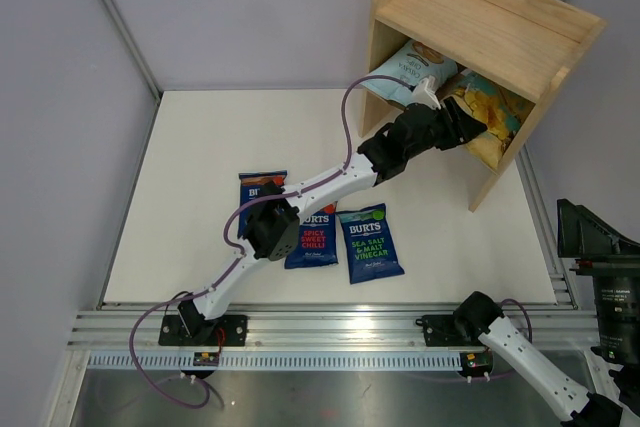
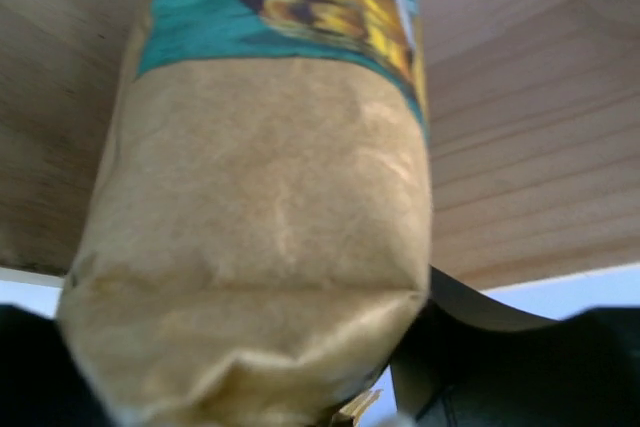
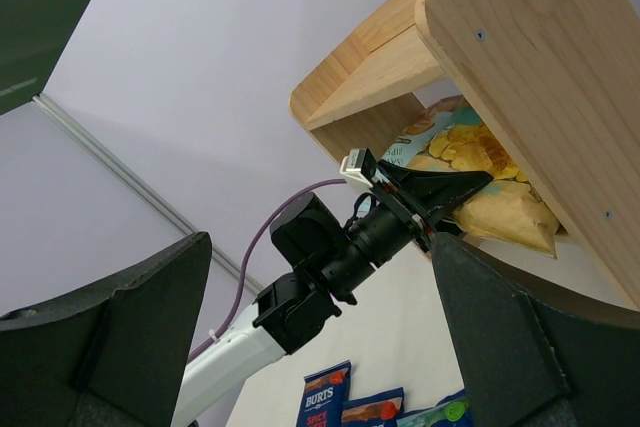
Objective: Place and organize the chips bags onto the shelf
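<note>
The wooden shelf (image 1: pixel 480 22) stands at the back right. A pale-blue bag (image 1: pixel 412 67) stands at the left of its lower tier. My left gripper (image 1: pixel 478 127) reaches into that tier's right part and is half open at the bottom edge of the yellow-and-teal bag (image 1: pixel 500 107), which fills the left wrist view (image 2: pixel 260 197). Three dark-blue Burts bags lie flat on the table: one partly under the left arm (image 1: pixel 260 187), a red-lettered one (image 1: pixel 312 237) and a green-lettered one (image 1: pixel 370 242). My right gripper (image 3: pixel 322 238) is open and empty, raised at the near right.
The white table (image 1: pixel 200 167) ends at a metal rail at the front (image 1: pixel 330 322). Grey walls close the back and sides. The left arm (image 1: pixel 320 182) stretches diagonally across the table above the Burts bags. The right arm's base (image 1: pixel 480 322) sits at the front right.
</note>
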`<state>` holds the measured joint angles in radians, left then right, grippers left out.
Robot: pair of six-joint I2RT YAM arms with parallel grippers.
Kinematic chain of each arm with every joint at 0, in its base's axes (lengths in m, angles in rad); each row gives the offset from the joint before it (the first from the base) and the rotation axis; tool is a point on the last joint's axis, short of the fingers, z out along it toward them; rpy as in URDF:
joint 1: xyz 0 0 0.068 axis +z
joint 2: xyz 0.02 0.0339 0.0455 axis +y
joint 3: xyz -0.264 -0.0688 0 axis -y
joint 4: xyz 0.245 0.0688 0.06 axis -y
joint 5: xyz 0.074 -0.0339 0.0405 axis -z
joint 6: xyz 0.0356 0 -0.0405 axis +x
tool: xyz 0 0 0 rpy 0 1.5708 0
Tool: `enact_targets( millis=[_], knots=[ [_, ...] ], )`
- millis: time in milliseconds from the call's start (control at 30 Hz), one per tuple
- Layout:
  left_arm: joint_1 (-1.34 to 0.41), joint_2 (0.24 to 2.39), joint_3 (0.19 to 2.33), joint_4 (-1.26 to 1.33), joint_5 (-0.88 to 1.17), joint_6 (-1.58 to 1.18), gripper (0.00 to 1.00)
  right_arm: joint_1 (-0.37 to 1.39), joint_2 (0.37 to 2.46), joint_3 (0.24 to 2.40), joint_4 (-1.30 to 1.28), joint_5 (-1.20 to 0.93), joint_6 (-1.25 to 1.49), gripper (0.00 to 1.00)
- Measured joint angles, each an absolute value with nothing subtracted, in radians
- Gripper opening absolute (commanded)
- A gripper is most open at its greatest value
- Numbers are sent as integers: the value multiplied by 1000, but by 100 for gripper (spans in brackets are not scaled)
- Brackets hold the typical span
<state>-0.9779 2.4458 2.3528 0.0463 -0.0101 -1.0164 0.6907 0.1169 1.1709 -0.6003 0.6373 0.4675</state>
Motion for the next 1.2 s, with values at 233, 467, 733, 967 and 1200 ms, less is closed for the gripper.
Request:
enact_targets(
  millis=[233,467,733,967,1200],
  knots=[
    [-978,2452,2373,31,51,-988,81,691,116,1163,-599,633,471,100],
    [-973,2446,2375,-36,72,-930,94,691,114,1156,-600,617,485,99],
    [-971,2367,2337,-163,69,-848,99,691,112,1156,-600,608,495,99],
    [-971,2259,2234,-209,64,-786,99,691,112,1156,-600,607,497,99],
    [-971,2092,2032,-203,49,-744,99,691,112,1156,-601,600,492,99]
  ],
)
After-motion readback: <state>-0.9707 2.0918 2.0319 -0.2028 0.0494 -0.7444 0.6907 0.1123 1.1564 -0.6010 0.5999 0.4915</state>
